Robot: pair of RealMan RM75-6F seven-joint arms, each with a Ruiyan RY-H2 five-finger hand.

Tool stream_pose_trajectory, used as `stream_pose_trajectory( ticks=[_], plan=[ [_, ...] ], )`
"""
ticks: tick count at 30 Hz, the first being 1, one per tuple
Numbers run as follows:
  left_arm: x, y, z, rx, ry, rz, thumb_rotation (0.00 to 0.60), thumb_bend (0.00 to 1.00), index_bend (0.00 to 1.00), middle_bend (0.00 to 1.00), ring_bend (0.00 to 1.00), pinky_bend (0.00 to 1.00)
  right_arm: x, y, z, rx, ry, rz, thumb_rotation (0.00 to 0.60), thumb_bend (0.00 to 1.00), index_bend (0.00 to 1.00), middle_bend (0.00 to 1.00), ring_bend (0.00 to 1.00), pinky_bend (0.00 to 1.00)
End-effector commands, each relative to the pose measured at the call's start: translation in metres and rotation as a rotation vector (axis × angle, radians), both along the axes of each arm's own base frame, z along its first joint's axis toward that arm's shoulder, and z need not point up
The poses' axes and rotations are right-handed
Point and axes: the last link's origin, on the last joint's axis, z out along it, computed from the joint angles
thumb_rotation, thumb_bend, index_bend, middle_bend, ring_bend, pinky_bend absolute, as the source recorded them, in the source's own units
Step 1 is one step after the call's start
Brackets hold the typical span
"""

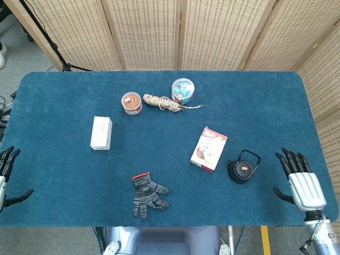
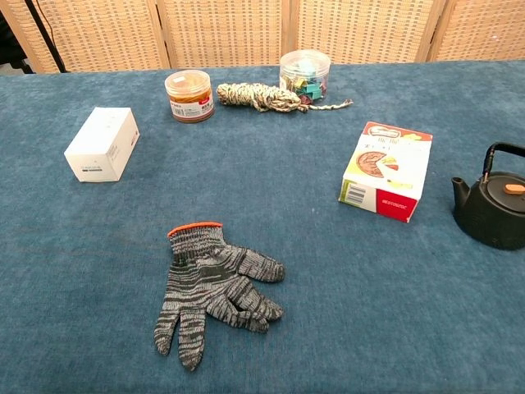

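At the right edge of the table point(image 1: 64, 101), near its front right corner, the right hand point(image 1: 300, 183) hangs with its back up, fingers spread and pointing toward the far edge. It holds nothing. The thing nearest to it is the black teapot point(image 1: 243, 169), which stands upright well in from that edge with its handle raised and a small orange knob on the lid. Hand and teapot are near each other but apart. The chest view shows the teapot point(image 2: 495, 209) at its right border and neither hand.

At the left edge, toward the front left corner, the left hand point(image 1: 6, 178) is partly cut off by the frame. Its fingers are apart, it holds nothing, and it is well apart from every object.

As I judge it, this is the approach stage: nothing is gripped and the right hand is only drawing level with the teapot. Taking the pot would call for moving the hand inward from the edge and bringing the fingers under or around the raised handle, without knocking the food box point(image 1: 208, 149) just beside the pot.

A glove point(image 1: 149, 194) lies flat near the front edge, and a white box point(image 1: 101, 133) sits left of centre. Toward the far edge a brown-filled jar point(image 1: 131, 102), a coil of rope point(image 1: 162, 102) and a jar of coloured bits point(image 1: 183, 90) stand in a row.
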Motion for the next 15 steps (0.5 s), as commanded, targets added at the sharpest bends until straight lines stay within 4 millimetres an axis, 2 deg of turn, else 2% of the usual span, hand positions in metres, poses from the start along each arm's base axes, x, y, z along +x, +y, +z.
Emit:
stream_pose_trajectory(
  ticks=[1, 9, 15],
  plan=[
    [0.004, 0.005, 0.001, 0.001, -0.001, -0.005, 0.600, 0.05, 0.00, 0.00, 0.00, 0.00, 0.017, -0.017, -0.013, 0.114, -0.040, 0.030, 0.600, 0.26, 0.14, 0.00, 0.00, 0.00],
    [0.007, 0.009, 0.002, 0.008, -0.003, -0.008, 0.600, 0.05, 0.00, 0.00, 0.00, 0.00, 0.042, -0.044, -0.041, 0.210, -0.054, 0.037, 0.600, 0.27, 0.27, 0.00, 0.00, 0.00],
    [0.008, 0.010, 0.002, 0.000, -0.002, -0.015, 0.600, 0.05, 0.00, 0.00, 0.00, 0.00, 0.052, -0.054, -0.061, 0.244, -0.025, 0.019, 0.600, 0.36, 0.30, 0.00, 0.00, 0.00]
  ],
)
